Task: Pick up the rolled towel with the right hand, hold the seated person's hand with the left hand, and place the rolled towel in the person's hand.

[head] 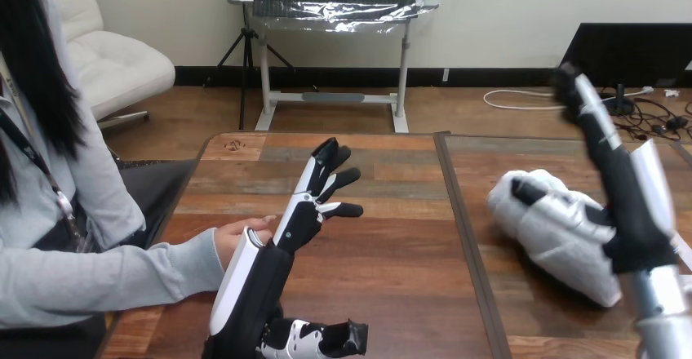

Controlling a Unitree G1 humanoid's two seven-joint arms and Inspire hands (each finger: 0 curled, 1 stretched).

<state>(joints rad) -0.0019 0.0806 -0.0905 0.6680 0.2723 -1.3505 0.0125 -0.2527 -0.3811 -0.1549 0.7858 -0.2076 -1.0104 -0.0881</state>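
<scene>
The right hand (pixel 630 204) stands at the towel's (pixel 563 249) near-right end. Its fingers are straight and raised clear above the roll, and its thumb (pixel 530 191) reaches across the top. The hand is open; I cannot tell whether the thumb presses on the towel or not. The pose reads as a move up and clear of the roll, with the towel left on the table.

The towel lies on the table (pixel 392 285), just left of the right palm and under the thumb, well to the right of the left hand (pixel 298 224). Its long axis runs on a slant, from the end by the right wrist away and leftward to a rounded end that points toward the table's middle seam.

The left hand is open too, fingers straight and spread, pointing forward and slightly right. The person's hand (pixel 237 235) rests just left of it, partly behind its back. No finger curls round it, so it is not yet held. The left hand probably waits there to take that hand once the towel is lifted
</scene>
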